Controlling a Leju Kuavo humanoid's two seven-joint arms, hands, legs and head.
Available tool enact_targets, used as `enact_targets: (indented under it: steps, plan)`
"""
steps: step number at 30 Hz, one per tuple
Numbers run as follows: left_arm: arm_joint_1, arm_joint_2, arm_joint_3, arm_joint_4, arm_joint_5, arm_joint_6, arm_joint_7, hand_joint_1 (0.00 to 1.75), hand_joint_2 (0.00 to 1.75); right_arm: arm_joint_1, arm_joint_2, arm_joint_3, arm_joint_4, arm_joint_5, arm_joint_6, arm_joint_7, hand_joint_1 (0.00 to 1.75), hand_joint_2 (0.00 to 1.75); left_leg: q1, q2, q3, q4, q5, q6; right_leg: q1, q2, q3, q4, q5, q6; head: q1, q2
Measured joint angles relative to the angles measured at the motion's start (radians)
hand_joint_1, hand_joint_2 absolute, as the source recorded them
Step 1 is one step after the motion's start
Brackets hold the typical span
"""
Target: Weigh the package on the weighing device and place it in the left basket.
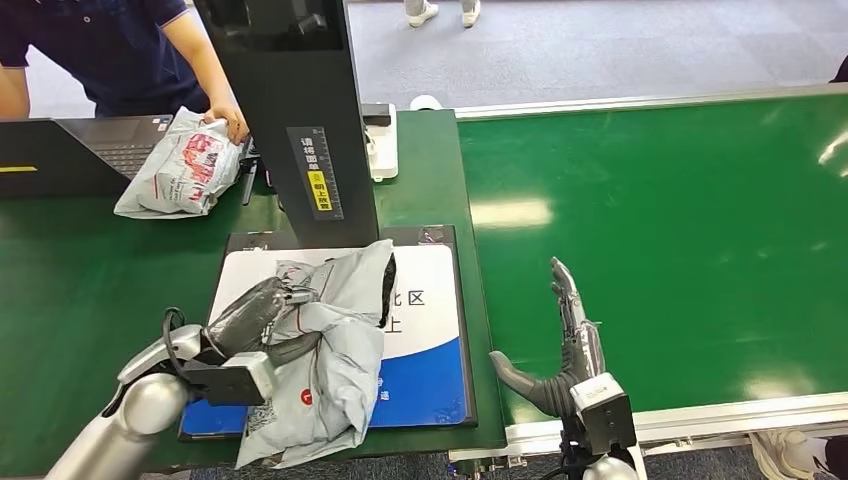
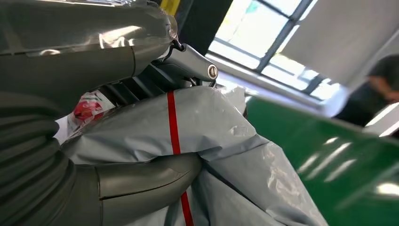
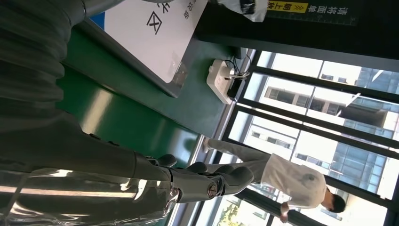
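A crumpled grey plastic package (image 1: 335, 350) with a red stripe is held above the weighing device (image 1: 430, 300), a flat plate with a white and blue label under a black post. My left hand (image 1: 255, 325) grips the package at its left side; in the left wrist view the thumb (image 2: 146, 181) presses under the grey package (image 2: 226, 136) and the fingers (image 2: 188, 63) close over it. My right hand (image 1: 570, 345) stands open over the green belt, fingers straight, holding nothing; its fingers (image 3: 207, 181) are stretched out in the right wrist view.
A person at the far left holds a second grey package (image 1: 180, 165) beside a laptop (image 1: 70, 150). The black scanner post (image 1: 300, 110) rises behind the scale. A wide green conveyor belt (image 1: 680, 240) runs to the right. Another person (image 3: 287, 181) walks in the background.
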Motion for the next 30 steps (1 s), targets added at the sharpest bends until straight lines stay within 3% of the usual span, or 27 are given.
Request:
enact_targets:
  steps: [7, 14, 20, 26, 30]
  plan:
    - [0.031, -0.033, 0.184, -0.117, 0.128, 0.010, -0.060, 1.75, 1.75, 0.001, 0.000, -0.001, 0.000, -0.003, 0.002, -0.018, 0.00, 1.75, 0.000, 0.000, 0.000, 0.000, 0.000, 0.000, 0.000, 0.000, -0.001, 0.000, 0.000, 0.000, 0.000, 0.000]
    - [0.029, -0.066, 0.260, -0.156, 0.141, 0.046, -0.061, 1.75, 1.75, 0.000, 0.000, -0.001, 0.000, -0.004, -0.010, -0.020, 0.00, 1.75, 0.000, 0.000, 0.000, 0.000, 0.000, 0.000, 0.000, 0.000, 0.000, 0.000, 0.000, 0.000, 0.000, 0.000]
    - [0.012, -0.070, 0.320, -0.157, 0.052, 0.224, 0.031, 1.75, 1.75, 0.001, 0.000, -0.001, 0.002, -0.013, -0.015, -0.022, 0.00, 1.75, 0.000, 0.000, 0.000, 0.000, 0.000, 0.000, 0.000, 0.000, -0.001, 0.000, 0.000, 0.000, 0.000, 0.000]
    - [0.008, -0.073, 0.342, -0.157, 0.021, 0.257, 0.050, 1.75, 1.75, 0.001, 0.000, -0.001, 0.002, -0.014, -0.015, -0.024, 0.00, 1.75, 0.000, 0.000, 0.000, 0.000, 0.000, 0.000, 0.000, 0.000, -0.001, 0.000, 0.000, 0.000, 0.000, 0.000]
    - [0.007, -0.075, 0.348, -0.151, -0.083, 0.356, 0.130, 1.75, 1.75, 0.003, 0.004, -0.002, 0.002, -0.014, -0.013, -0.023, 0.00, 1.75, 0.000, 0.000, -0.001, 0.000, 0.000, 0.000, 0.000, 0.000, -0.001, 0.000, 0.000, 0.000, 0.000, 0.000]
